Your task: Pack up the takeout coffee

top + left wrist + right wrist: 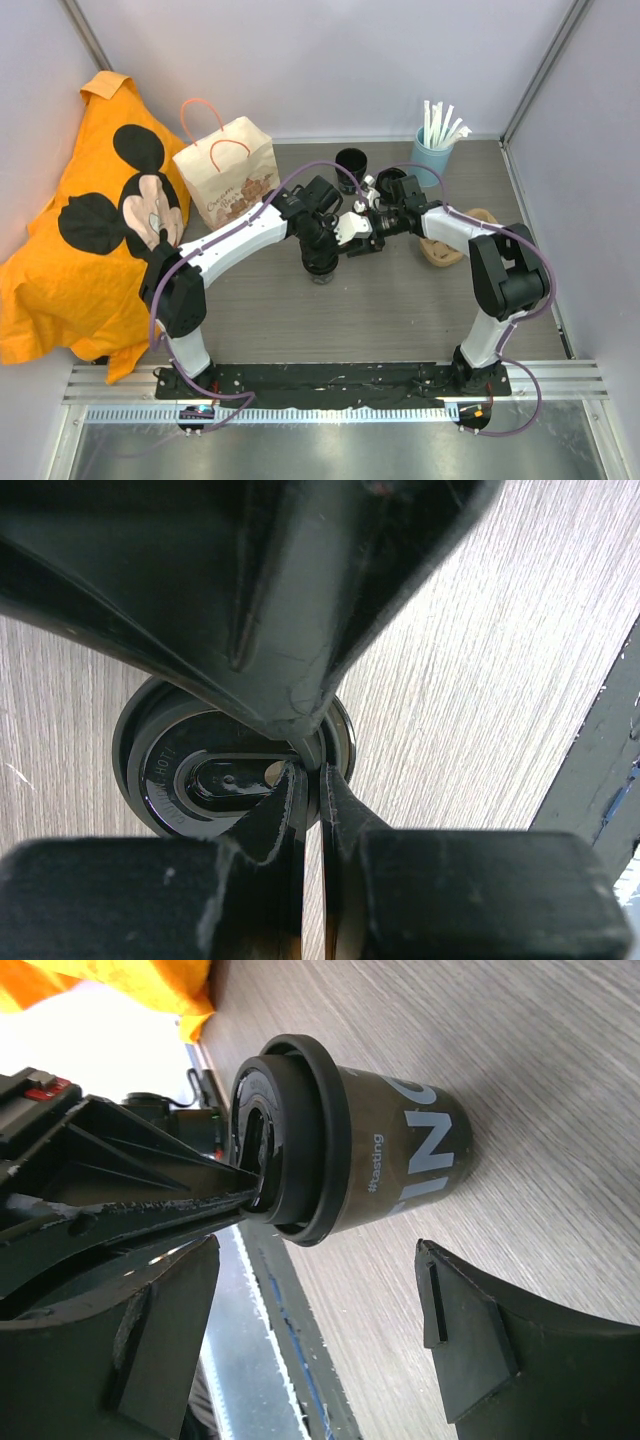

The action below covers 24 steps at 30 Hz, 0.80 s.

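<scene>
Black right fingers [480, 1350] stand spread wide with nothing between them. The takeout coffee [400, 1150] sits just beyond their tips, upright on the wood-grain surface [560, 1080]. We note the left fingers [270, 830] pressed nearly together, pinching the raised rim on its top from above. From overhead the left wrist hides most of it. A dark shape we cannot identify blocks the upper left-wrist view. Farther back stands the paper bag [228, 178].
</scene>
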Available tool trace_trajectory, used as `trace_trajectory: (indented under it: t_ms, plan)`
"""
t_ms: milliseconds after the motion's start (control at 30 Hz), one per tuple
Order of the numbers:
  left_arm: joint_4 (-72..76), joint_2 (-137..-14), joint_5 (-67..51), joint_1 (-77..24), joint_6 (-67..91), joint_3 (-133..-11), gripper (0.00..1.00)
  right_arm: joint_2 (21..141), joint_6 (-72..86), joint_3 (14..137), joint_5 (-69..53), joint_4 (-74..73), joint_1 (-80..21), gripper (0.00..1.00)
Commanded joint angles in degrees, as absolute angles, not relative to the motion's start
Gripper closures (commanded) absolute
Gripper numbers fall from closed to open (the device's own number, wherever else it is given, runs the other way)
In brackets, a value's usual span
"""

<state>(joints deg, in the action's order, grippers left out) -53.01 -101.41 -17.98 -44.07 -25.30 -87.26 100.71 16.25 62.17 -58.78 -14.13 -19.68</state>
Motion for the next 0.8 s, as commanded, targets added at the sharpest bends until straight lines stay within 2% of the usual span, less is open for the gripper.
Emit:
trace_trajectory:
  t_ms: [0,767]
  plan:
    - [-53.79,-98.44,-18.1,-44.12,-24.96,-89.38,1.0,101.6,19.16,63.46,-63.8,-10.02,-18.72,0.15]
    - [-53.97,-98.7,-20.21,-44.03,-24.61,-89.12,1.0,102.92,20.39,63.9,-64.07,-9.32,-18.11,0.16]
